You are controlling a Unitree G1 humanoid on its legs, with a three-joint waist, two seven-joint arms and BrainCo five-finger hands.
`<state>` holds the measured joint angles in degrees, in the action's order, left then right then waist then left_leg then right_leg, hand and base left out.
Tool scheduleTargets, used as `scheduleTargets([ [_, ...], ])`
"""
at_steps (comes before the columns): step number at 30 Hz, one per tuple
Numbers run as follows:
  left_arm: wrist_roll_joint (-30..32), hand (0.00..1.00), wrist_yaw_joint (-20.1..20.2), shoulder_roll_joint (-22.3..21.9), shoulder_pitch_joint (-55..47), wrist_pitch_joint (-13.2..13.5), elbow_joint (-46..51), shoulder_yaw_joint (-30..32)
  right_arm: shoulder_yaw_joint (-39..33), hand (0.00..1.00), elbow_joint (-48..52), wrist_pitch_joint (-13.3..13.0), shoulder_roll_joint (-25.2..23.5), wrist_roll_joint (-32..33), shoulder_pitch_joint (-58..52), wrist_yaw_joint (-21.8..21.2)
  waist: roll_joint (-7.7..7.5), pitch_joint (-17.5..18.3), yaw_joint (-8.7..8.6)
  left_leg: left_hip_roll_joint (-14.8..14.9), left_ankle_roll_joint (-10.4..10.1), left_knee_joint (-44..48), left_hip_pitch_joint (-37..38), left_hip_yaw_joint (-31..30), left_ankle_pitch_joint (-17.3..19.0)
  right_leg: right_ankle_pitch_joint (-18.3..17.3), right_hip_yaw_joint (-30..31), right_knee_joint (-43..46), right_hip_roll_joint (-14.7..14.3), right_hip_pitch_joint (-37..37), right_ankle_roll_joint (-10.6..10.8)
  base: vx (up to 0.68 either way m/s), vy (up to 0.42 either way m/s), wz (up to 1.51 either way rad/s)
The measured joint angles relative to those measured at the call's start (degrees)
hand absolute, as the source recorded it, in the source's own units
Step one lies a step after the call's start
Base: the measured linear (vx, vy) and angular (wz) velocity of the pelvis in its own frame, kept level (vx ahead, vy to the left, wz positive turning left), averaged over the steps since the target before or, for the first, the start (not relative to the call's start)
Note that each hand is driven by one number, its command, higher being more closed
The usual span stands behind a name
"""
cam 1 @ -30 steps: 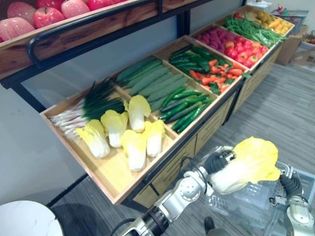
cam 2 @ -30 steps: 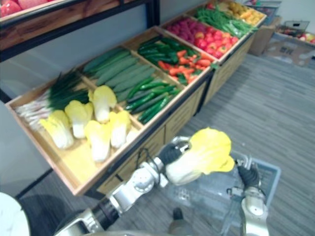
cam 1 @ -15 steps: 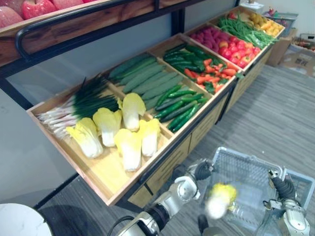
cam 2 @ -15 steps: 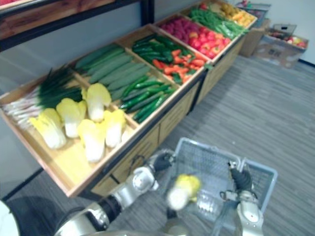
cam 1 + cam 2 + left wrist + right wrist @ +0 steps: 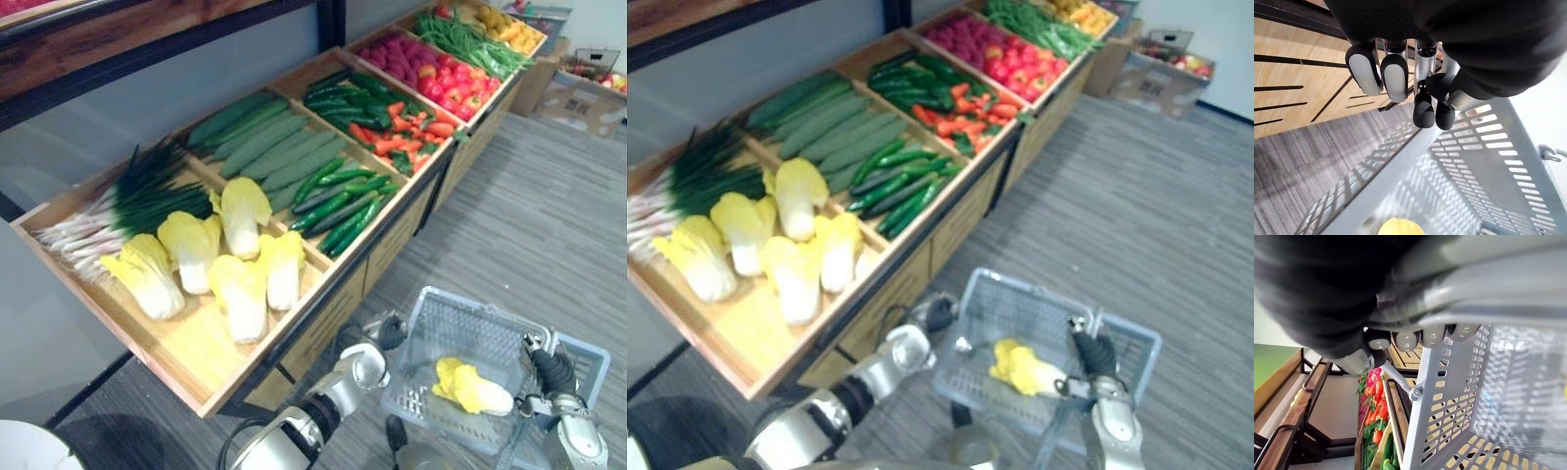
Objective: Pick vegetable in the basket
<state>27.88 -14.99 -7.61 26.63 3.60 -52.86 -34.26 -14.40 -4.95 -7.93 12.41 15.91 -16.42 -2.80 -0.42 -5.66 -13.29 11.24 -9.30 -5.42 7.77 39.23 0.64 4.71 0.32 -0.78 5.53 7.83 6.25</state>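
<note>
A yellow-and-white napa cabbage lies on the floor of the pale grey perforated basket, also seen as cabbage in the right eye view. My left hand hovers at the basket's near-left rim, fingers relaxed and holding nothing. A yellow edge of the cabbage shows below them inside the basket. My right hand is curled round the basket's handle on its right side, fingers wrapped over the grey bar.
A sloped wooden display shelf stands left of the basket, holding several napa cabbages, spring onions, cucumbers, green peppers, carrots and red produce. Cardboard boxes sit far right on grey carpet.
The cabbage left my left hand, fell, and now rests in the basket. My left hand dropped back to the basket's rim. The camera has tilted down and right.
</note>
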Motion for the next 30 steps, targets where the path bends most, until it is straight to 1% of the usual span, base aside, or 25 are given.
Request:
scheduleTargets([
  [1,-0.07,1.0,-0.06,-0.23,0.29,0.0,0.05,-0.23,0.13,1.0,-0.03,0.0,0.0,0.0,0.0,0.09,-0.29,-0.26,-0.13,0.0,0.0,0.0,-0.17,-0.05,0.0,0.0,-0.04,0.0,0.02,0.11,0.0,-0.02,-0.036,0.04],
  [2,-0.49,1.0,-0.11,-0.68,0.69,0.06,0.61,-0.48,0.26,1.0,-0.02,0.0,0.0,0.0,0.04,0.33,0.37,-0.34,-0.37,-0.01,0.0,0.0,-0.29,-0.23,0.01,0.0,-0.19,0.0,0.09,0.11,0.0,-0.02,-0.037,0.07],
  [3,-0.79,1.0,-0.13,-0.9,0.7,0.11,2.41,-1.44,0.26,1.0,-0.16,0.0,0.0,-0.01,0.04,0.65,0.09,-0.82,-0.48,-0.01,0.0,0.0,-0.56,-0.44,0.01,0.0,-0.44,-0.01,0.15,0.19,0.01,-0.02,-0.038,0.09],
  [4,-0.8,1.0,-0.13,-0.89,0.71,0.19,3.87,-2.05,0.24,1.0,-0.31,0.0,0.0,-0.01,0.04,0.87,0.25,-0.93,-0.45,0.0,0.01,0.01,-0.6,-0.56,0.0,0.0,-0.55,0.0,0.18,0.18,0.01,-0.02,-0.04,0.09],
  [5,-1.1,0.0,-0.09,-0.82,0.72,0.39,6.22,-2.64,0.24,1.0,-0.61,0.0,0.0,-0.06,0.02,1.11,0.26,-1.02,-0.36,0.03,0.01,0.01,-0.71,-0.72,0.0,-0.01,-0.75,0.0,0.21,0.16,0.01,-0.01,-0.041,0.09],
  [7,-3.68,0.0,0.19,-0.52,0.66,1.59,14.96,-4.34,0.08,1.0,-2.29,-0.18,-0.03,-0.12,0.05,1.52,0.33,-1.01,0.24,0.1,0.01,0.01,-0.72,-1.28,0.0,-0.03,-1.44,0.01,0.34,-0.27,0.04,-0.01,-0.043,0.13],
  [8,-4.75,0.0,0.27,-0.49,0.62,2.12,17.59,-4.67,-0.08,1.0,-2.96,-0.22,-0.07,-0.17,-0.01,1.71,0.33,-1.01,0.55,0.11,0.02,0.01,-0.73,-1.57,-0.01,-0.03,-1.61,0.01,0.37,-0.43,0.05,-0.02,-0.045,0.24],
  [9,-7.26,0.0,1.05,0.03,0.29,4.16,24.33,-5.06,-0.81,1.0,-4.63,-0.25,-0.42,-0.24,0.0,2.62,0.44,-1.07,1.13,0.19,0.03,0.01,-0.76,-2.48,-0.02,-0.06,-2.43,0.0,0.53,-1.03,0.07,-0.01,-0.031,0.26],
  [10,-7.78,0.0,1.5,0.35,-0.25,4.92,27.08,-5.16,-1.21,1.0,-5.38,-0.25,-0.52,-0.25,0.04,2.77,0.51,-1.05,1.3,0.23,0.04,0.01,-0.71,-2.88,-0.02,-0.07,-2.94,0.0,0.6,-1.33,0.09,-0.03,-0.041,0.36],
  [11,-9.33,0.0,2.17,1.49,-1.61,6.31,32.8,-5.59,-1.6,1.0,-6.81,-0.37,-0.55,-0.25,-0.1,3.16,0.62,-1.01,1.8,0.27,0.04,0.02,-0.68,-3.76,-0.02,-0.32,-3.5,0.0,0.72,-2.13,0.41,-0.03,-0.023,0.27],
  [12,-9.9,0.0,2.58,2.1,-2.38,6.98,35.34,-5.62,-1.89,1.0,-7.58,-0.39,-0.59,-0.3,-0.16,3.35,0.68,-0.97,2.15,0.3,0.06,0.01,-0.6,-4.06,-0.01,-0.47,-3.78,0.02,0.78,-2.43,0.58,-0.05,-0.04,0.31],
  [13,-11.66,0.0,3.46,4.33,-4.53,8.34,41.97,-5.32,-3.15,1.0,-9.78,-0.48,-0.93,-0.37,0.08,3.71,0.8,-0.92,2.88,0.22,0.1,0.01,-0.73,-4.89,0.0,-0.55,-4.36,0.01,0.99,-2.69,0.61,-0.04,-0.028,0.26],
  [16,-11.97,0.0,4.65,8.86,-9.32,10.17,50.44,-2.38,-4.6,1.0,-13.52,-1.24,-1.14,-1.93,0.47,4.86,1.11,-0.78,4.04,0.0,0.29,0.0,-0.86,-6.2,-0.13,-0.8,-5.39,-0.01,1.43,-3.32,0.74,-0.04,-0.025,0.26],
  [18,-12.09,0.0,4.75,13.09,-15.89,11.45,58.08,3.63,-6.52,1.0,-17.34,-2.14,-1.09,-2.55,1.01,5.33,1.36,-0.61,4.75,-0.29,0.58,0.0,-1.48,-7.71,-0.33,-0.9,-6.71,-0.02,1.82,-3.61,0.87,-0.03,-0.021,0.27],
  [19,-12.08,0.0,4.68,14.05,-17.67,11.66,59.52,5.53,-6.56,1.0,-18.63,-2.23,-1.09,-2.63,1.07,5.37,1.37,-0.61,5.02,-0.35,0.66,0.0,-1.61,-8.1,-0.4,-0.9,-6.98,-0.04,1.84,-3.72,0.87,-0.02,-0.033,0.29],
  [21,-11.74,0.0,3.19,16.4,-23.84,12.57,62.02,13.59,-6.91,1.0,-24.42,-2.27,-1.29,-4.74,1.42,6.2,1.39,-0.58,6.21,-0.57,0.94,0.0,-1.86,-9.47,-0.59,-0.9,-8.3,-0.17,2.18,-4.46,0.87,-0.02,-0.024,0.29],
  [22,-11.7,0.0,2.49,16.81,-25.45,12.65,62.24,15.71,-7.27,1.0,-25.68,-2.28,-1.55,-4.74,1.8,6.45,1.41,-0.56,6.3,-0.67,1.08,0.0,-2.15,-10.02,-0.69,-0.9,-8.83,-0.17,2.34,-4.56,0.88,-0.03,-0.011,0.4],
  [23,-11.41,0.0,1.33,16.83,-28.78,12.71,62.24,20.24,-8.02,1.0,-27.77,-2.36,-2.24,-4.85,2.31,7.2,1.46,-0.44,6.38,-0.89,1.42,0.0,-2.83,-11.24,-0.95,-0.9,-9.96,-0.19,2.66,-4.56,0.88,-0.01,-0.011,0.43],
  [24,-11.41,0.0,0.2,16.7,-31.85,12.69,62.05,24.65,-8.35,1.0,-30.07,-2.42,-2.47,-5.08,2.74,7.57,1.41,-0.43,7.08,-1.09,1.62,0.0,-3.27,-11.89,-1.13,-0.89,-10.61,-0.19,2.88,-4.61,0.87,-0.01,-0.009,0.38],
  [25,-11.41,0.0,-0.24,16.5,-33.14,12.68,61.77,26.69,-8.8,1.0,-31.22,-2.48,-2.55,-5.48,2.75,7.62,1.37,-0.35,7.5,-1.26,1.7,0.0,-3.49,-12.2,-1.19,-0.89,-10.86,-0.23,2.94,-4.67,0.87,-0.01,-0.005,0.36],
  [27,-10.87,0.0,-3.17,16.28,-35.84,12.67,56.32,34.63,-10.66,1.0,-34.99,-2.5,-2.83,-6.66,2.94,8.23,1.45,0.19,8.99,-1.5,1.97,0.02,-3.63,-14.19,-1.61,-0.89,-13.01,-0.27,3.29,-5.51,0.87,-0.01,-0.011,0.39],
  [28,-10.71,0.0,-3.94,16.13,-36.12,12.62,54.14,36.89,-10.91,1.0,-35.75,-2.52,-2.84,-6.9,3.21,8.53,1.44,0.2,9.15,-1.54,2.05,0.02,-3.62,-14.64,-1.69,-0.9,-13.39,-0.27,3.38,-5.86,0.87,-0.01,-0.013,0.37],
  [30,-9.29,0.0,-7.91,14.5,-36.56,11.25,44.72,46.82,-12.21,1.0,-38.15,-2.7,-3.17,-6.95,4.21,8.96,1.14,0.94,9.59,-1.84,2.4,0.01,-4.3,-16.19,-2.0,-1.05,-15.31,-0.31,3.88,-6.26,0.72,-0.04,-0.005,0.33],
])
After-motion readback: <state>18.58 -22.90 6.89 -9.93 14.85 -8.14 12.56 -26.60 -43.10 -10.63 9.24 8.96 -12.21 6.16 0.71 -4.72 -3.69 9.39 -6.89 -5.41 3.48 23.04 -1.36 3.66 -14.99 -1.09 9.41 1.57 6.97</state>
